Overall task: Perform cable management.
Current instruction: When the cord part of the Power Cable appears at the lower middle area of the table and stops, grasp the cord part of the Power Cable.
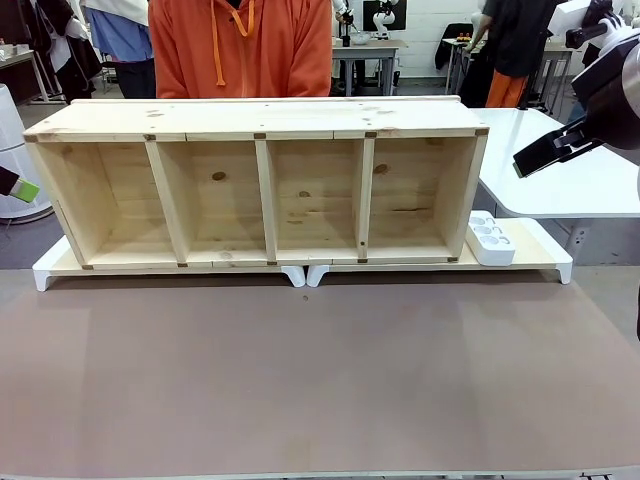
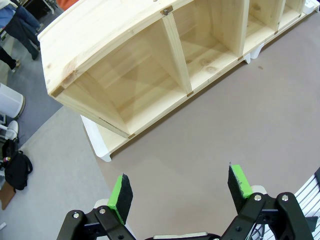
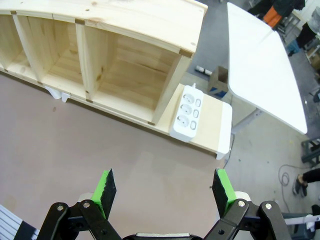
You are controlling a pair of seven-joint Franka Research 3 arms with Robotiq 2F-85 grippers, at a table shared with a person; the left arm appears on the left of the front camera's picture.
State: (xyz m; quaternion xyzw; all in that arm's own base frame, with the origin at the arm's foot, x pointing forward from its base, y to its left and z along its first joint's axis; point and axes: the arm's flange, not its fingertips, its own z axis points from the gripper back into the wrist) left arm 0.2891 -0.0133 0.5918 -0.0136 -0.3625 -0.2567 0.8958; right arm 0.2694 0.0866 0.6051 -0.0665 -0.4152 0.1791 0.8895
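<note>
Bottom of the left wrist view: the left gripper [image 2: 178, 175] hung over the bare brown desk [image 2: 225, 100], jaws spread wide with nothing between them. The right gripper [image 3: 164, 172] was the same, jaws spread and gripping nothing. Farther up, the wooden shelf [image 1: 260, 120] ran left to right, open side facing the camera, with a white power strip [image 1: 489, 237] just beside its right end. Behind it stood a person in orange [image 1: 240, 45], cut off at the top edge and hidden below by the shelf.

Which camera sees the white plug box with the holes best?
The right wrist view. It looks down on the white power strip, so its sockets and switches face the camera. The front view shows it smaller and at a low angle, beside the right end of the wooden shelf.
</note>
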